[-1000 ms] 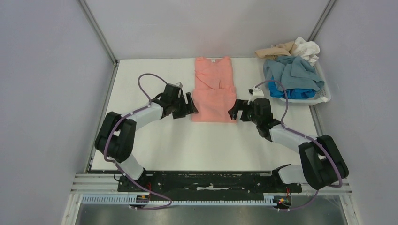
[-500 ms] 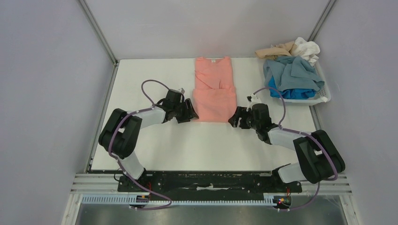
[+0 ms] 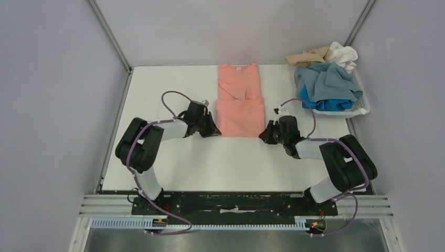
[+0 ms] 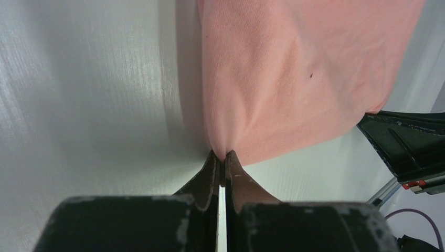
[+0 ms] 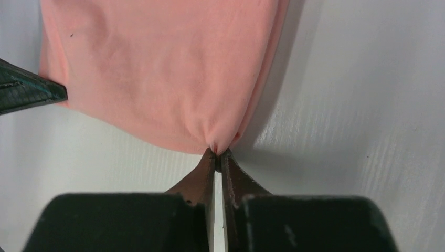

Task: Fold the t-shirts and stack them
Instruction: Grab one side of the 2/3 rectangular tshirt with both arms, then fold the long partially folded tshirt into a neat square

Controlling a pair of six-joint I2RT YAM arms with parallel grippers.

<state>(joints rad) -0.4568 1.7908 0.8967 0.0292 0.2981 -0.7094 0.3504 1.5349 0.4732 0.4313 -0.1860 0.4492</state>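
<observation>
The salmon-pink t-shirt (image 3: 240,100) lies flat on the table (image 3: 231,163), left of the basket (image 3: 362,107), which holds the other t-shirts (image 3: 326,84) in a heap. 1 s ago both grippers stood spread beside the shirt. Now the right gripper (image 3: 263,137) is pinched tight on the hem corner nearer the basket, and the left gripper (image 3: 215,131) on the farther corner.
</observation>
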